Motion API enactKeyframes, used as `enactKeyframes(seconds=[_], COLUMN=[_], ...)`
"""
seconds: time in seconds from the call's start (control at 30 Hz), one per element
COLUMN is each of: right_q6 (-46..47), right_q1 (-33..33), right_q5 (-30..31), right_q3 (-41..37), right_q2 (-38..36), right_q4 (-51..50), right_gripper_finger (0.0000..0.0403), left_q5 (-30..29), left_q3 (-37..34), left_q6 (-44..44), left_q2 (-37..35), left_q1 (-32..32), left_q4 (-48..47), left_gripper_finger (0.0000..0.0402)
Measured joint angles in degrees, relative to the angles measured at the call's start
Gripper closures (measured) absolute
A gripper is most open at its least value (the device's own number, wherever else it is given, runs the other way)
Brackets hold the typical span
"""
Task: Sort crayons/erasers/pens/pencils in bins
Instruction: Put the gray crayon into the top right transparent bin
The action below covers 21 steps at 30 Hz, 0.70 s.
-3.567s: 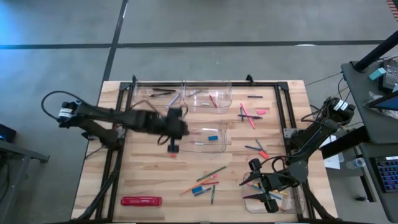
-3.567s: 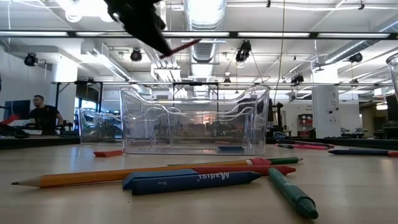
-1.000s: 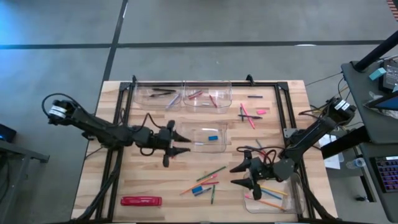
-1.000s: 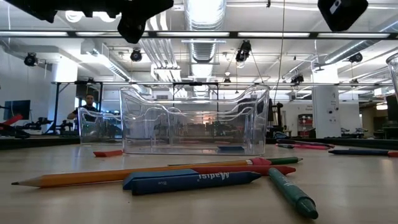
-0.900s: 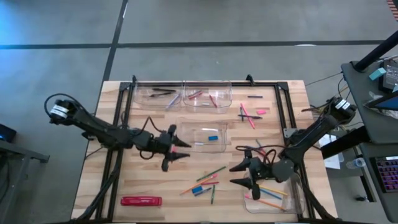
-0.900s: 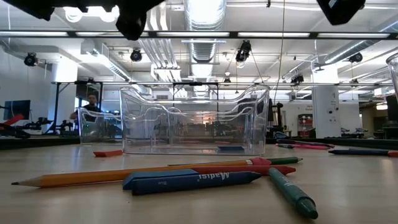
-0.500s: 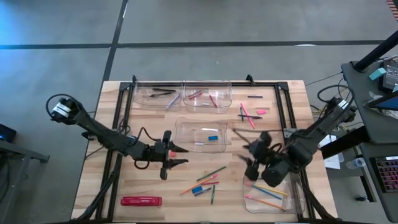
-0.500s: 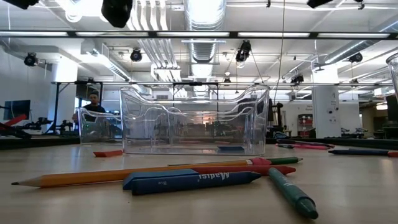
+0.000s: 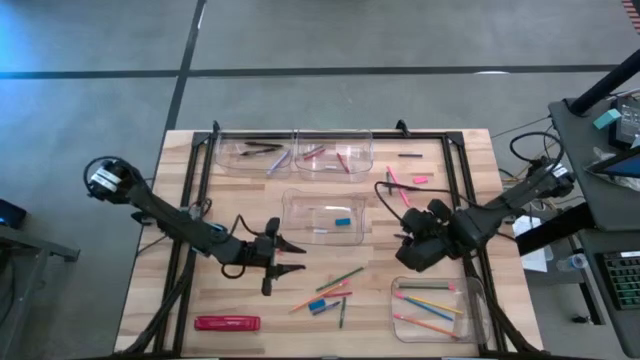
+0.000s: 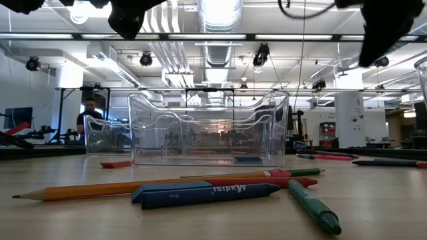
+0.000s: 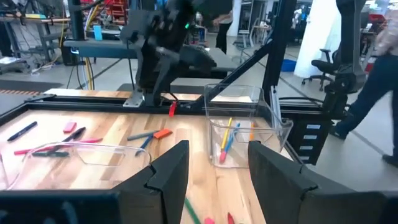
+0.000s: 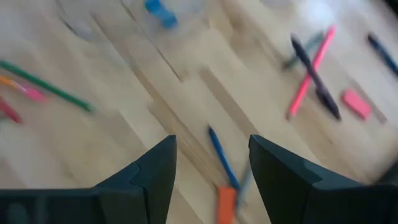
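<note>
My left gripper hovers open and empty over bare wood, left of a loose heap of an orange pencil, a blue crayon, a red crayon and a green pencil. My right gripper is open and empty above a blue stick and an orange eraser lying on the table. The four clear bins are one with pens, one with crayons, one with a blue eraser and one with pencils.
A pink pencil, dark pens and a pink eraser lie at the far right. A long red flat pack lies near the front left. A black frame rims the table. People move in the room behind.
My right gripper has left the space over the pencil bin, swung toward the far edge and turned, and is now over the loose sticks right of the middle bin. My left gripper has drifted toward the near edge, away from the middle bin. The left one has opened; the right one stayed open.
</note>
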Motion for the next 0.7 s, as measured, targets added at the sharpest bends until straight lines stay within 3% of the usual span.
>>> enactKeyframes(seconds=[0.23,0.5,0.7], right_q6=[-3.8,-15.2,-18.8], right_q1=[-7.1,-12.4,-15.8], right_q5=[-6.8,-12.6,-12.7], right_q3=[-10.7,-23.0,-27.7], right_q2=[-3.9,-8.4,-6.9], right_q4=[1.9,20.3,25.9], right_gripper_finger=[0.0211,0.0211,0.0211], left_q5=[0.0,0.0,0.0], left_q3=[0.1,0.1,-0.1], left_q6=[0.1,1.6,1.8], left_q2=[3.0,2.3,2.3], left_q1=[0.3,0.2,0.2], left_q4=[5.8,6.5,6.3], left_gripper_finger=[0.0252,0.0252,0.0252])
